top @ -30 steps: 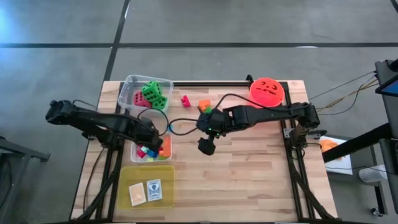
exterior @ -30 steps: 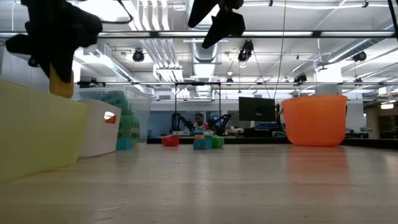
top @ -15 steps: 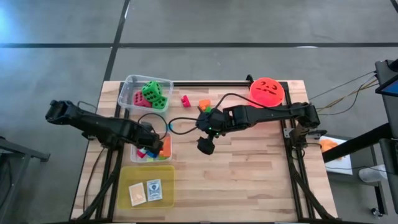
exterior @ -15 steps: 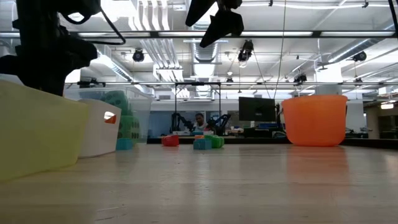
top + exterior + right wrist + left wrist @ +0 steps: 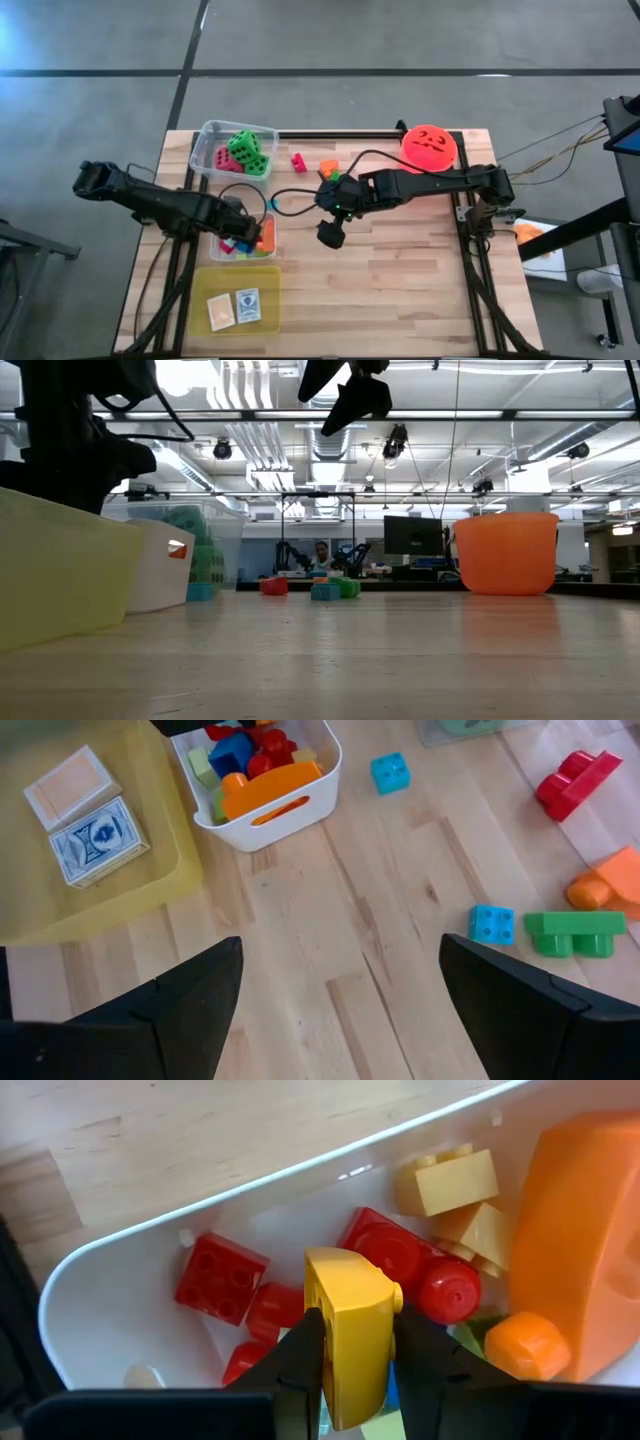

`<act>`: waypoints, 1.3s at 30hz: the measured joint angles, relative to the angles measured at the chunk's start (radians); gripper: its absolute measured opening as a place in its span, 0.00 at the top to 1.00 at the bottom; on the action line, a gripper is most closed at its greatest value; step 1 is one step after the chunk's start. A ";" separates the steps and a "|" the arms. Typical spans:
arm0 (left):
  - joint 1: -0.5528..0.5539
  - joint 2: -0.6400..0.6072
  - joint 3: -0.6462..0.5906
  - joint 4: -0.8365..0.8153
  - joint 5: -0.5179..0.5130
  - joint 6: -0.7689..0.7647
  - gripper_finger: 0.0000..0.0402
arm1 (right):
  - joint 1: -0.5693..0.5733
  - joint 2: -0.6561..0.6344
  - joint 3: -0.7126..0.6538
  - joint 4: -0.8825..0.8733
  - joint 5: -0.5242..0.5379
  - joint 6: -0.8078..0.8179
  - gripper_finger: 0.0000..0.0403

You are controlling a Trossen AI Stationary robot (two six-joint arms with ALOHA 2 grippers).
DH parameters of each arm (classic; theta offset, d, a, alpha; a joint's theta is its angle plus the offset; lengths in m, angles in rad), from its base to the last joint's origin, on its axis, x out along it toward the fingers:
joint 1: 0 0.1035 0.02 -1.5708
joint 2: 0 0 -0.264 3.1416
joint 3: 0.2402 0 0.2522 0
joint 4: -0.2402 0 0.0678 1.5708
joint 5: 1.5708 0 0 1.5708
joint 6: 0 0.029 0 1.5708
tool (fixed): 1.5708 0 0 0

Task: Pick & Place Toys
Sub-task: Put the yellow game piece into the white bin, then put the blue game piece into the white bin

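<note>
My left gripper (image 5: 241, 224) is shut on a yellow block (image 5: 348, 1295) over the white tub of blocks (image 5: 262, 250). In the left wrist view the tub (image 5: 120, 1250) holds red, yellow and orange blocks. My right gripper (image 5: 329, 235) hangs open and empty above the table's middle; its fingers (image 5: 190, 1000) stand wide apart. Green and pink dice (image 5: 245, 152) lie in a clear tub. A red block (image 5: 298, 161) and orange and green blocks (image 5: 328, 170) lie on the table at the back. Two cards (image 5: 235, 306) lie in the yellow tub. My left gripper pinches the yellow block by its two flat sides (image 5: 322, 1335) between its two fingers, coming from above and pointing down. The block's rounded end sticks out past the fingertips over the red blocks. I cannot tell whether it touches them.
The red-orange bucket with a black face (image 5: 429, 147) stands at the back right. Two blue blocks (image 5: 390, 772) (image 5: 491, 923) lie on the wood near the white tub and the green block (image 5: 573, 932). Bare wood lies at the table's near right.
My left gripper has gone down with the yellow block toward the white tub; in the low view the block has sunk out of sight behind the yellow tub's wall.
</note>
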 joint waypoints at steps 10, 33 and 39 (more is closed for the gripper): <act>0.000 0.000 0.000 0.002 -0.013 -0.056 0.75 | 0.000 0.000 0.000 0.000 -0.001 0.008 0.17; 0.001 0.001 0.000 0.008 0.015 -0.057 0.39 | 0.000 0.001 0.000 0.000 -0.027 0.028 0.17; 0.001 0.001 0.000 0.008 0.068 -0.086 0.39 | 0.000 0.002 -0.001 -0.002 -0.026 0.031 0.17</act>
